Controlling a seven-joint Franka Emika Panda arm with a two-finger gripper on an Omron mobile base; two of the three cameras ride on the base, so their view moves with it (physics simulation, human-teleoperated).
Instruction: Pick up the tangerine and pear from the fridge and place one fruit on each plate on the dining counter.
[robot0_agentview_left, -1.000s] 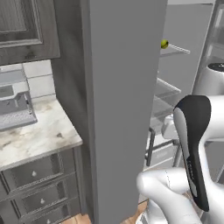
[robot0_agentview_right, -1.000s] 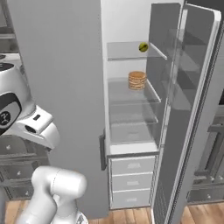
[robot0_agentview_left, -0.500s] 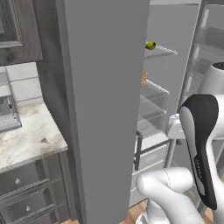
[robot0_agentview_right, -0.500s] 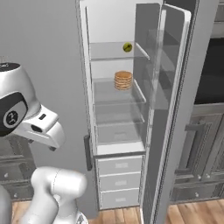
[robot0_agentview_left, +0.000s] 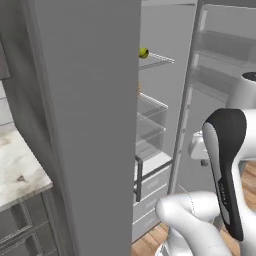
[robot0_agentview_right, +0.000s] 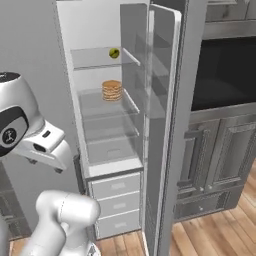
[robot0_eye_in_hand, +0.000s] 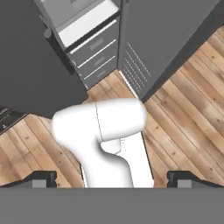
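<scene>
Hand view looks straight down past the gripper (robot0_eye_in_hand: 111, 179): its two dark fingertips (robot0_eye_in_hand: 41, 178) stand far apart at the lower corners with nothing between them, so the jaws are wide open and empty. Beneath them lies wooden plank flooring (robot0_eye_in_hand: 183, 113), and above that the foot of the fridge (robot0_eye_in_hand: 94, 48) with its white drawers (robot0_eye_in_hand: 94, 52) and the bottom edge of its open door (robot0_eye_in_hand: 166, 39).

Right base view has the arm folded close in at the lower left, elbow high and the hand hanging downward in front of the fridge's closed grey panel. Beyond it the fridge (robot0_agentview_right: 107, 120) stands open, its door (robot0_agentview_right: 162, 125) swung out edge-on toward the camera, leaving the shelves in view to its left. On the top glass shelf (robot0_agentview_right: 100, 62) sits the pear (robot0_agentview_right: 114, 52), a small yellow-green fruit near the back right. On the shelf below it rests a tan stack of pancakes (robot0_agentview_right: 112, 90). Three white drawers (robot0_agentview_right: 116, 202) fill the bottom. To the right of the door is a dark built-in oven (robot0_agentview_right: 227, 75) above grey cabinets (robot0_agentview_right: 220, 165).

Left base view shows a broad grey fridge side (robot0_agentview_left: 85, 115) close up, hiding most of the interior; the pear (robot0_agentview_left: 143, 52) peeks past its edge on the top shelf. A marble wall counter (robot0_agentview_left: 20, 175) sits at lower left. The tangerine cannot be made out.
</scene>
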